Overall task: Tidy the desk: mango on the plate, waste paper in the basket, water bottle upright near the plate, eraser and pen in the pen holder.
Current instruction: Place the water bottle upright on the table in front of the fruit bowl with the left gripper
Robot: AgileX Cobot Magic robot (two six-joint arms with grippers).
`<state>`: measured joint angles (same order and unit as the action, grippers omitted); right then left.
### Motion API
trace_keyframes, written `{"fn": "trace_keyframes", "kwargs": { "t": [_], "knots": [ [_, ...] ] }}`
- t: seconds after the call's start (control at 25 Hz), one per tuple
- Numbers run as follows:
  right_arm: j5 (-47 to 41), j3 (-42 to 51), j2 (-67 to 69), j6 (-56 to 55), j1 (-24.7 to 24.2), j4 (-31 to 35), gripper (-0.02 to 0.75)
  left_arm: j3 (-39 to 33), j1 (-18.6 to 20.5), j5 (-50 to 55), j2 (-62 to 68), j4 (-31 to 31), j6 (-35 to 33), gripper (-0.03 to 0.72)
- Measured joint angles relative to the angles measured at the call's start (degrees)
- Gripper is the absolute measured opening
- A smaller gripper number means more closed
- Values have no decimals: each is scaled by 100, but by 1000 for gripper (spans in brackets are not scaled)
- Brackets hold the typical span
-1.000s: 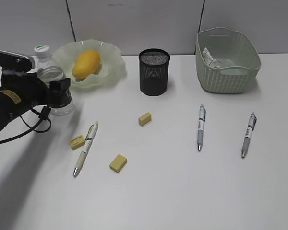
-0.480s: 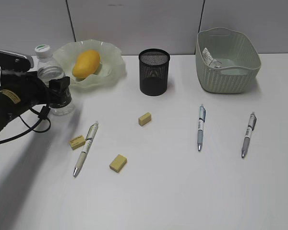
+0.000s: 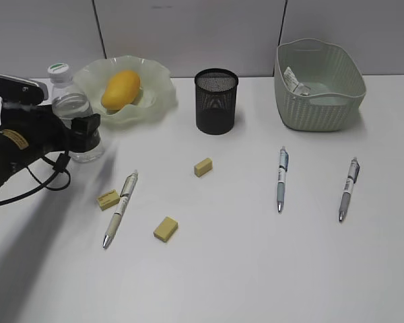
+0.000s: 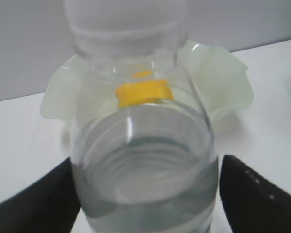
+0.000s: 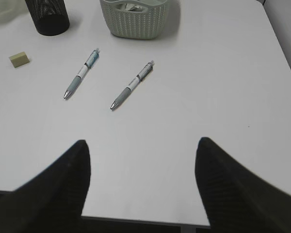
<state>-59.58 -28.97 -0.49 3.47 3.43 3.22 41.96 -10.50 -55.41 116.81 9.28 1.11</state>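
The clear water bottle [image 3: 71, 111] with a white cap stands upright on the desk [image 3: 256, 269], just left of the plate [image 3: 155, 101]. The plate holds the mango [image 3: 121, 89]. My left gripper [image 3: 79, 134] is open with a jaw on each side of the bottle [image 4: 143, 184]; a thin gap shows at the right jaw. The waste paper [image 3: 295, 79] lies in the basket [image 3: 320, 101]. Three pens [image 3: 120, 208] [image 3: 281, 178] [image 3: 347, 188] and three erasers [image 3: 203, 167] [image 3: 108, 199] [image 3: 165, 229] lie on the desk near the pen holder [image 3: 216, 101]. My right gripper [image 5: 143, 155] is open and empty.
The right wrist view shows two pens [image 5: 81, 73] [image 5: 132, 84], one eraser [image 5: 19, 59], the pen holder [image 5: 47, 14] and the basket [image 5: 138, 22]. It also shows the desk's near edge. A grey wall stands behind the desk. The right arm is out of the exterior view.
My left gripper has barely moved beside the bottle. The bottle stays upright in place. Nothing else moved.
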Motion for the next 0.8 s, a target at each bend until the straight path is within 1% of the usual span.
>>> {"fn": "trace_keyframes", "kwargs": {
  "t": [0.2, 0.52, 0.6, 0.72, 0.8],
  "knots": [
    [0, 0, 0, 0, 0, 0, 531, -178, 0, 9, -152, 18, 7, 673],
    [0, 0, 0, 0, 0, 0, 531, -789, 0, 188, -900, -17, 7, 653],
    [0, 0, 0, 0, 0, 0, 531, -910, 0, 505, -1165, -47, 7, 645],
    [0, 0, 0, 0, 0, 6, 531, -941, 0, 1356, -1602, -119, 7, 621],
    [0, 0, 0, 0, 0, 6, 531, -941, 0, 1921, -1923, -290, 7, 596]
  ]
}}
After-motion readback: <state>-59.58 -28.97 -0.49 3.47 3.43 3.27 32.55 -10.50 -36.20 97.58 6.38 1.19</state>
